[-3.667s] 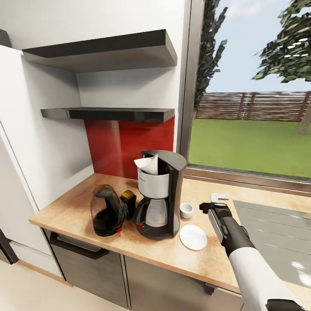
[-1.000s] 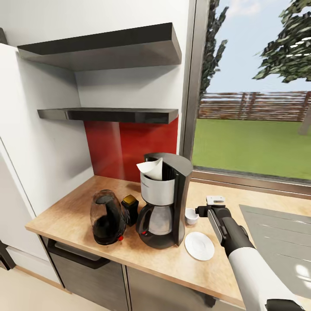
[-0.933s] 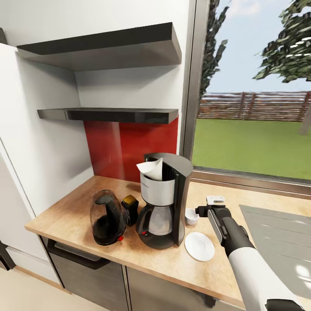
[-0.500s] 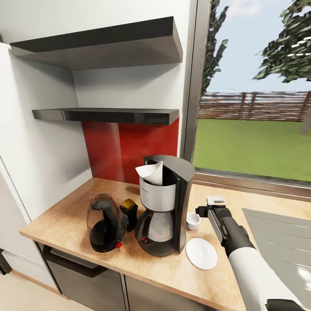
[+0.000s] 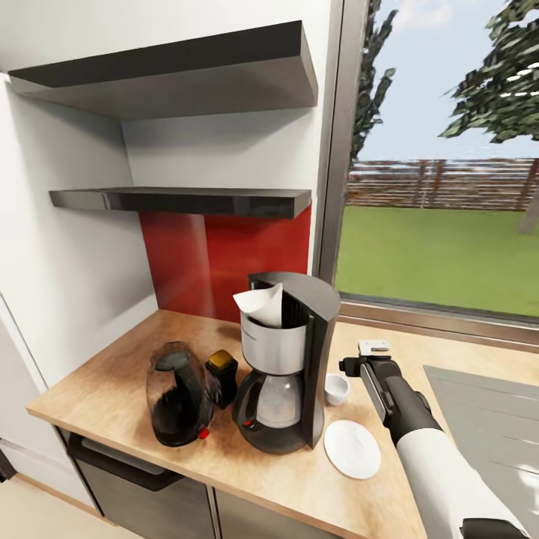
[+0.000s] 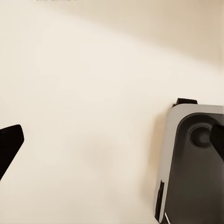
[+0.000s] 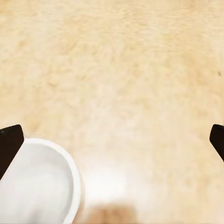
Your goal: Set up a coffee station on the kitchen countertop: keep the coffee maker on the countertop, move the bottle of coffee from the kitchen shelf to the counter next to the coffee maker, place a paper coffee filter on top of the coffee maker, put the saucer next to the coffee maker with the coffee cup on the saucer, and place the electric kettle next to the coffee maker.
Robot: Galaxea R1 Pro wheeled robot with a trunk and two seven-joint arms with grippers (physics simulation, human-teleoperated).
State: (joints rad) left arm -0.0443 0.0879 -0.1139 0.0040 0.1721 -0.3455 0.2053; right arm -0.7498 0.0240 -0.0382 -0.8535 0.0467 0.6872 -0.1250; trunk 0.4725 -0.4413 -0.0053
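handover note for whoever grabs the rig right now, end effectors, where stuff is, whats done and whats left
Right end effector: open and empty, above the kitchen countertop just right of the coffee cup.
Left end effector: open and empty, over the floor.
Done: coffee maker on the counter, paper coffee filter on top of it, bottle of coffee and electric kettle on its left, saucer on its right.
Left: the cup stands on the counter behind the saucer; set it on the saucer.

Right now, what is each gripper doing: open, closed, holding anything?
Left gripper: open, fingertips wide apart, empty.
Right gripper: open and empty, above the kitchen countertop beside the saucer.
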